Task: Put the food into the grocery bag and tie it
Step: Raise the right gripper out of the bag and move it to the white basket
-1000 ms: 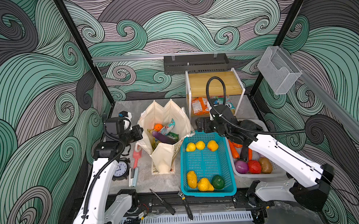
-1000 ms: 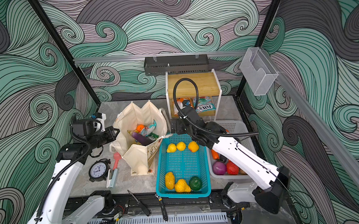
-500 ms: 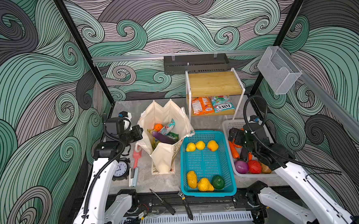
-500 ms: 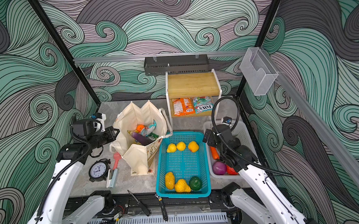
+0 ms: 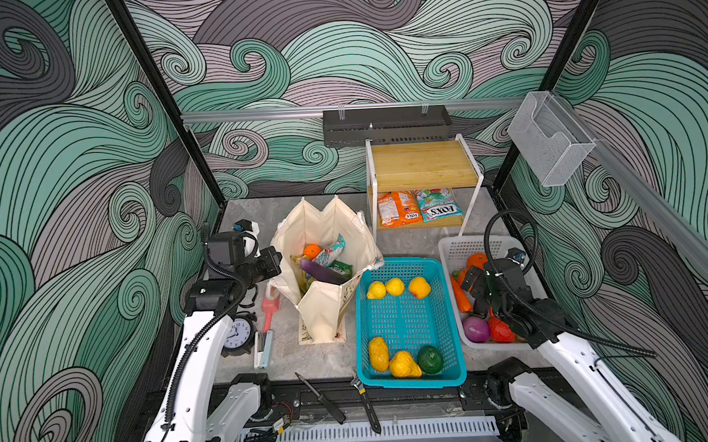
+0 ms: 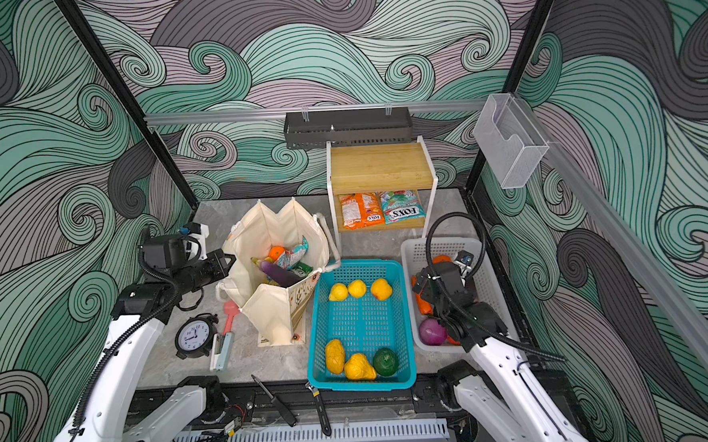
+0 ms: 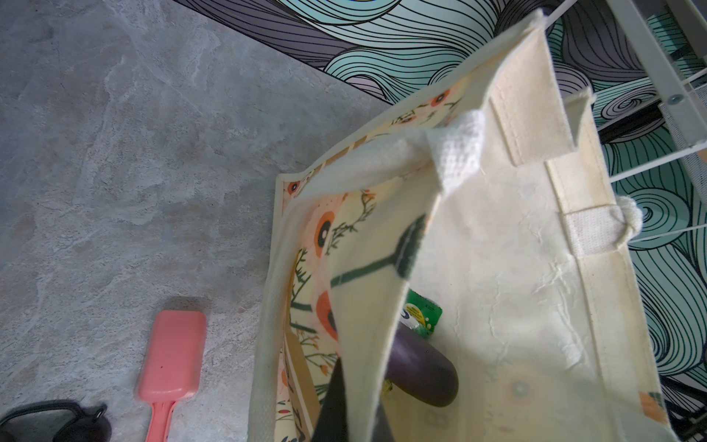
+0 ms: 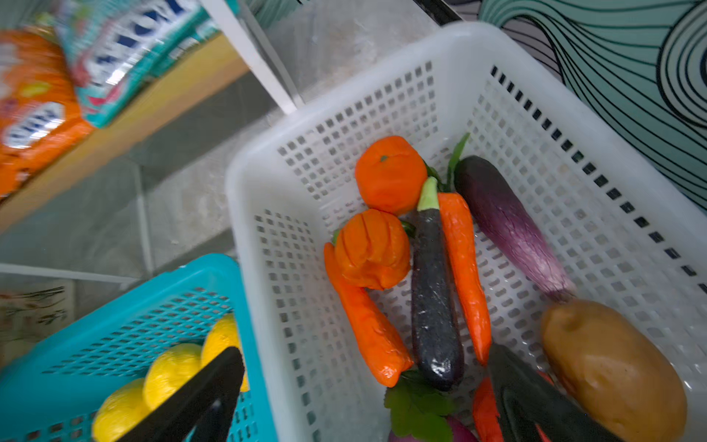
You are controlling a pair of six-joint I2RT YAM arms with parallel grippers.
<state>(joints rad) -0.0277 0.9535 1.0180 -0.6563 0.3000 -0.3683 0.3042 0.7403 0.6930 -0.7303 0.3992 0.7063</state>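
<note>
1. Cloth at the rim of the grocery bag (image 5: pixel 323 227) is pinched in the closed left gripper (image 5: pixel 274 262); I judge this props the mouth open for loading
2. The bag stands on the table just beside the teal basket (image 5: pixel 412 380), and it holds an orange (image 5: pixel 312 250), an eggplant (image 5: pixel 321 270), a teal-red packet (image 5: pixel 332 251) and a green packet (image 5: pixel 340 268)
3. The right gripper (image 8: pixel 365 356) hangs empty, jaws spread wide, over carrots (image 8: pixel 465 268) and a potato (image 8: pixel 612 367) in the white basket (image 5: pixel 464 247), likely lining up a pick
4. Nearby are a shelf (image 5: pixel 422 166) with two snack packets (image 5: pixel 399 208), a clock (image 5: pixel 237 335), a pink brush (image 5: pixel 269 311) and lemons (image 5: pixel 394 287)
5. The teal basket lies between the white basket and the bag, so any carry crosses it; the handles (image 5: pixel 374 266) hang untied
</note>
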